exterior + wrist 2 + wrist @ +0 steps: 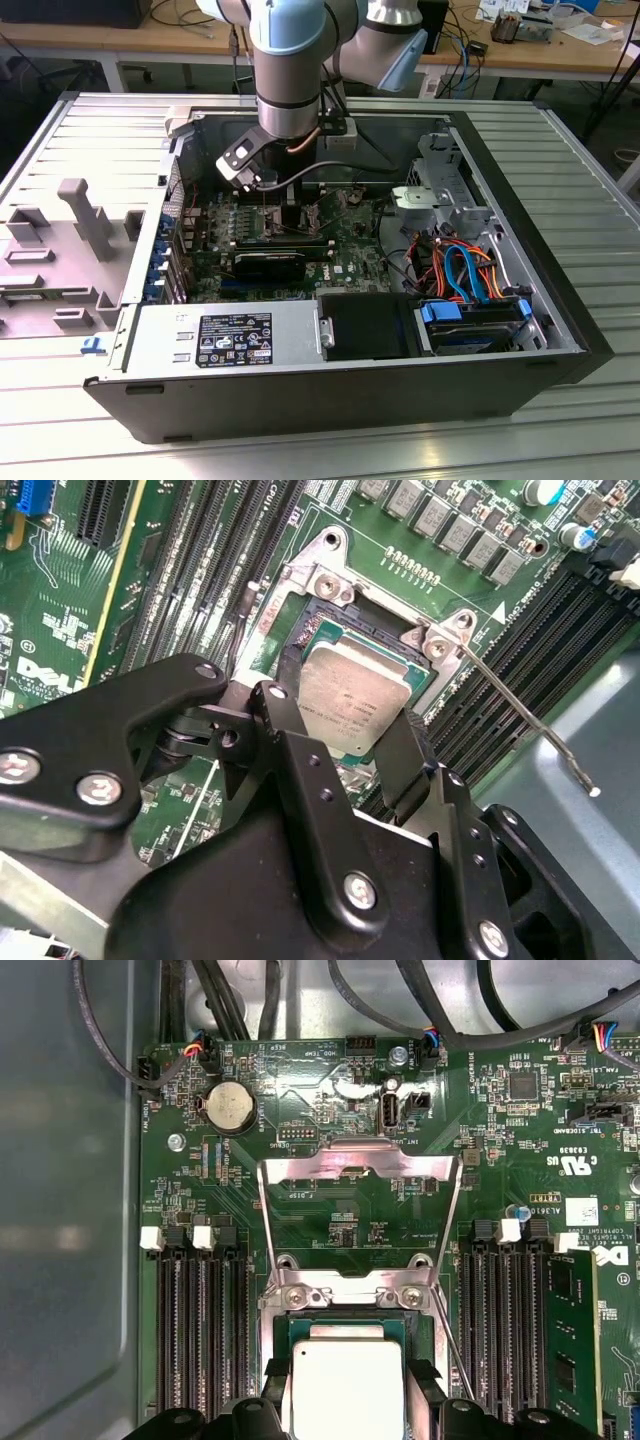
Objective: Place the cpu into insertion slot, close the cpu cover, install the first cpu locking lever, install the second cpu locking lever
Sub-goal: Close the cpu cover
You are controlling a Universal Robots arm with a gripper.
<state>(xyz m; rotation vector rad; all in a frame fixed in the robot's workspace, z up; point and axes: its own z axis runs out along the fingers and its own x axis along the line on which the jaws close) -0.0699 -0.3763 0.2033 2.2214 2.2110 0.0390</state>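
Fingers (403, 748) pinched the cpu (352, 705) by two opposite edges and held it at the insertion slot (335, 620) on the green circuit board (330, 1090); whether it sat fully down I could not tell. The cpu cover (420, 1165) stood swung open, away from the slot. One thin locking lever (520, 715) stuck out free beside the slot. In the exterior view the arm (290, 60) reached down into the open computer case (560, 330) on the table (60, 420).

The black tool (345, 720) grips the small silver-grey square cpu (355, 688) by two edges over the dark-framed square insertion slot (345, 618).
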